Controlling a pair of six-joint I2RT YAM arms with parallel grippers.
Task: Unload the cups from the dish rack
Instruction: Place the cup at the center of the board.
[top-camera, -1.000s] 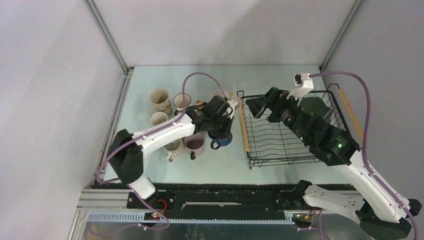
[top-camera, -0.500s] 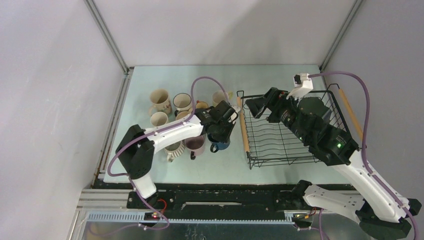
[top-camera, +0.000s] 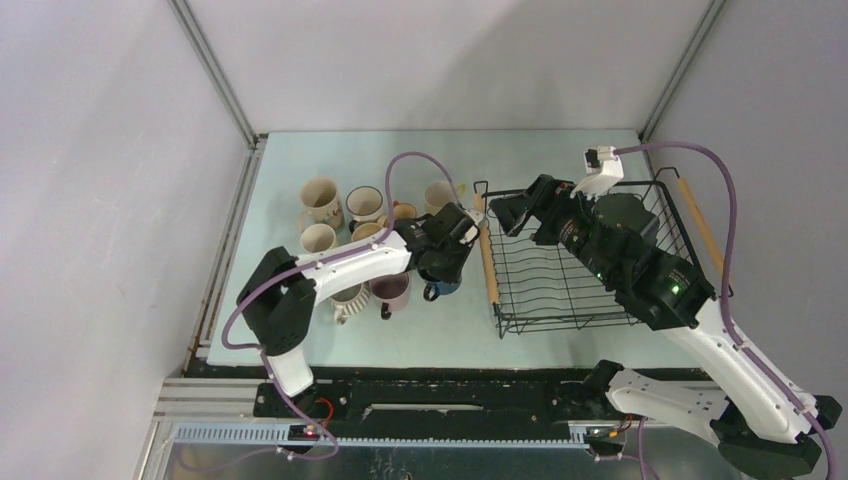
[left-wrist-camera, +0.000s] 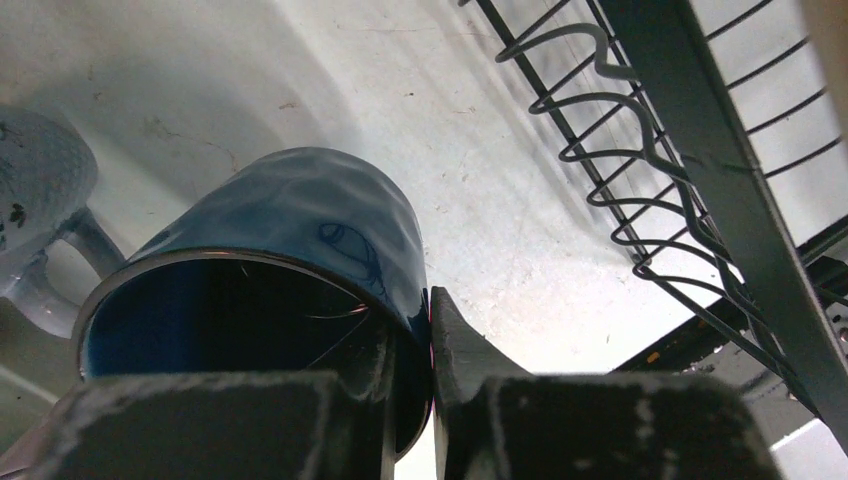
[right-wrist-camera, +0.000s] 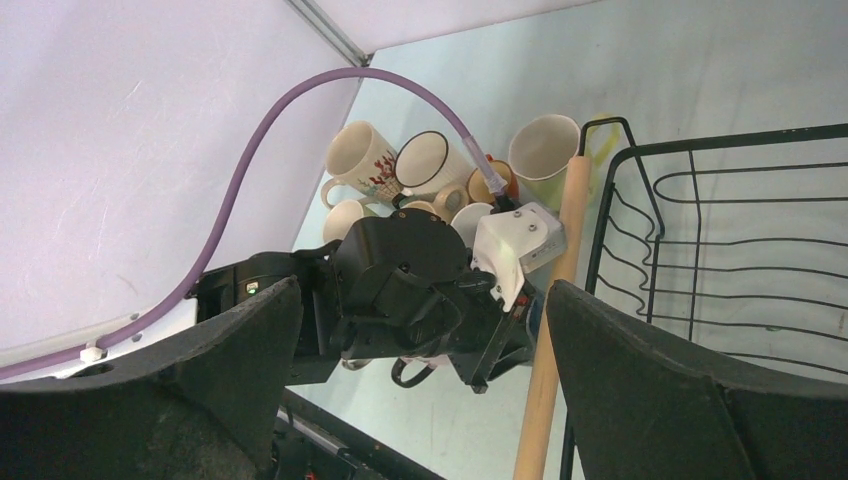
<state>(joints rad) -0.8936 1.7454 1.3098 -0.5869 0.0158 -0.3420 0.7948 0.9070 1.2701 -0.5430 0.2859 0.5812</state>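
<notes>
My left gripper (top-camera: 446, 258) is shut on the rim of a dark blue mug (top-camera: 440, 287), one finger inside and one outside. It holds the mug low over the table, just left of the dish rack (top-camera: 560, 292). The left wrist view shows the mug (left-wrist-camera: 300, 215) in my left gripper (left-wrist-camera: 410, 300), with the rack's wires (left-wrist-camera: 650, 150) to its right. My right gripper (top-camera: 510, 212) is open and empty above the rack's far left corner. The visible part of the rack holds no cups; my right arm hides the rest.
Several mugs stand in a cluster left of the rack: cream (top-camera: 320, 197), white with a dark rim (top-camera: 364, 203), pale yellow-green (top-camera: 438, 195), tan (top-camera: 318, 238), mauve (top-camera: 390, 288), ribbed cream (top-camera: 347, 297). The rack's wooden handle (top-camera: 488, 262) lies beside the blue mug.
My left arm's elbow and forearm have swung right, and the gripper has settled lower with the blue mug. The mug is lower than it was. My right arm has barely moved.
</notes>
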